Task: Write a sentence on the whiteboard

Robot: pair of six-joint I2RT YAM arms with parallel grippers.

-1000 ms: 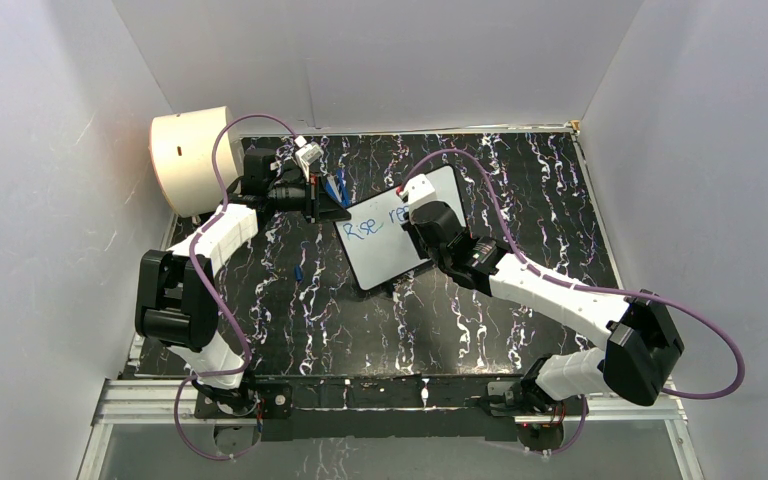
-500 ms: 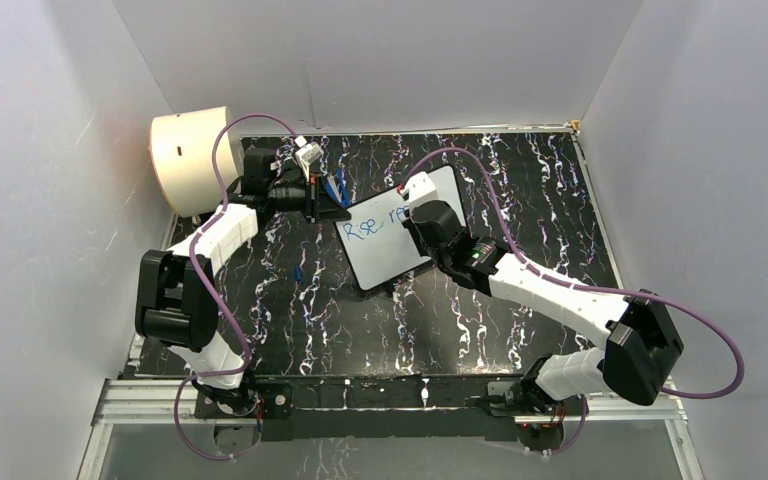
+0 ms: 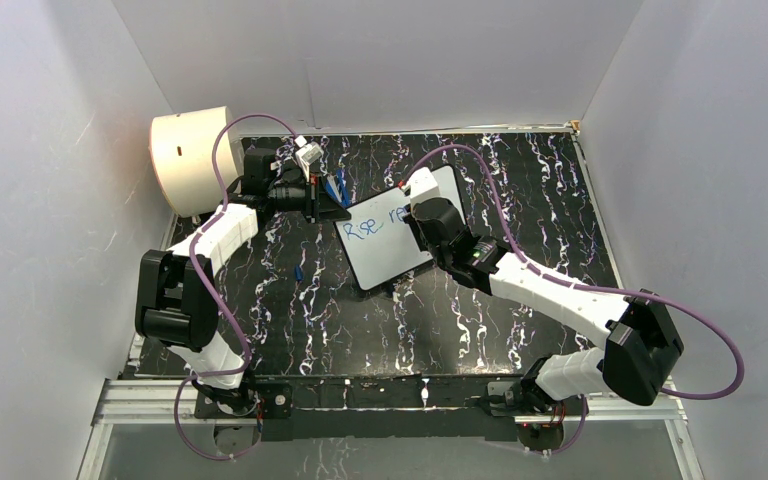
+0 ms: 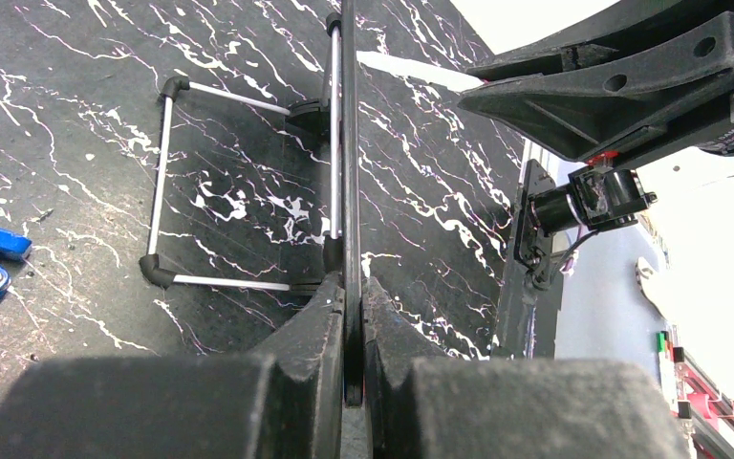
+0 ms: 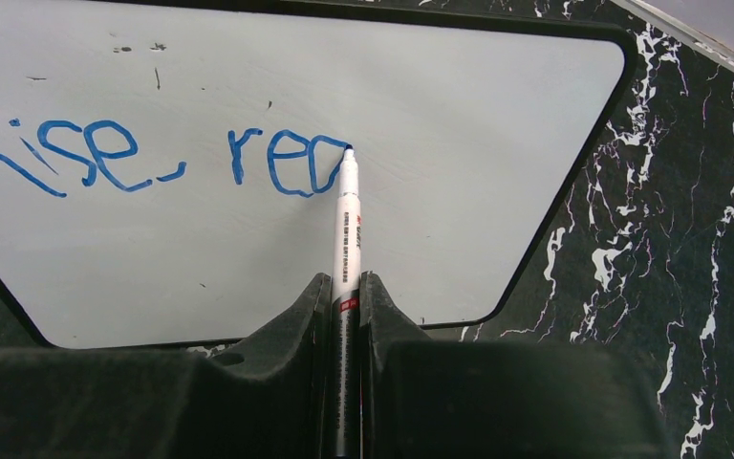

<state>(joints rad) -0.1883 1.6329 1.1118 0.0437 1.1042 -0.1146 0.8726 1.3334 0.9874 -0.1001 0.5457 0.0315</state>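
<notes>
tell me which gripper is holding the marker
The right gripper: it is shut on the marker, whose tip touches the whiteboard at the blue lettering. The left gripper is shut on the whiteboard's edge instead.

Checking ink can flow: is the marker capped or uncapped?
Uncapped. The marker, held in the right gripper, shows a bare tip touching the whiteboard where the sentence ends.

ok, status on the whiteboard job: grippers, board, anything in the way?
Left gripper shut on the whiteboard rim. Right gripper shut on the marker, tip on the board. Sentence at "Rise re" plus a half-formed letter. Nothing blocking the blank area ahead.
</notes>
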